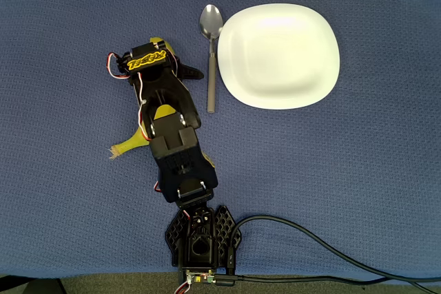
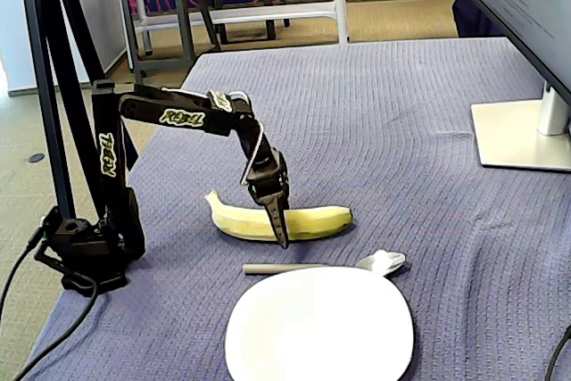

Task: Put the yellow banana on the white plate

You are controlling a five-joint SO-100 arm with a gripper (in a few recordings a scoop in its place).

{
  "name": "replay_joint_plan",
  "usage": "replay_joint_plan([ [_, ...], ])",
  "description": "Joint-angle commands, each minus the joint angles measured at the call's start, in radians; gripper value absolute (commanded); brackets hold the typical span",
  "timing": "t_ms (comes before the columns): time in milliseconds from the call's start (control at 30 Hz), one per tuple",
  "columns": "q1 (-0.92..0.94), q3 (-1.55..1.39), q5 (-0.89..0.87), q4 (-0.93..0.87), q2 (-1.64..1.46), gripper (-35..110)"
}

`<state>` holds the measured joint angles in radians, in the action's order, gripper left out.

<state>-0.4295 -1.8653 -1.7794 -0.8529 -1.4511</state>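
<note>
The curved, smooth yellow banana (image 2: 277, 220) lay on the ribbed blue cloth (image 2: 401, 131), left of the glossy rounded-square white plate (image 1: 279, 56) overhead. The black gripper (image 2: 278, 225) pointed down over its middle; couldn't tell if the fingers had closed. A metal spoon (image 1: 211, 53) lay between.

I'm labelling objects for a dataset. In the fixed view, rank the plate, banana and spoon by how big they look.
1. White plate, clearly largest, though it lies nearest the camera.
2. Yellow banana, partly crossed by the gripper.
3. Grey spoon, thinnest; its length looks close to the banana's.
</note>
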Motion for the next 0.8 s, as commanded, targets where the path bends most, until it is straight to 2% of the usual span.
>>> replay_joint_plan([
  [0, 0.011, -0.008, 0.006, 0.037, 0.009, 45],
  [767, 0.064, -0.074, 0.015, 0.043, -0.078, 8],
])
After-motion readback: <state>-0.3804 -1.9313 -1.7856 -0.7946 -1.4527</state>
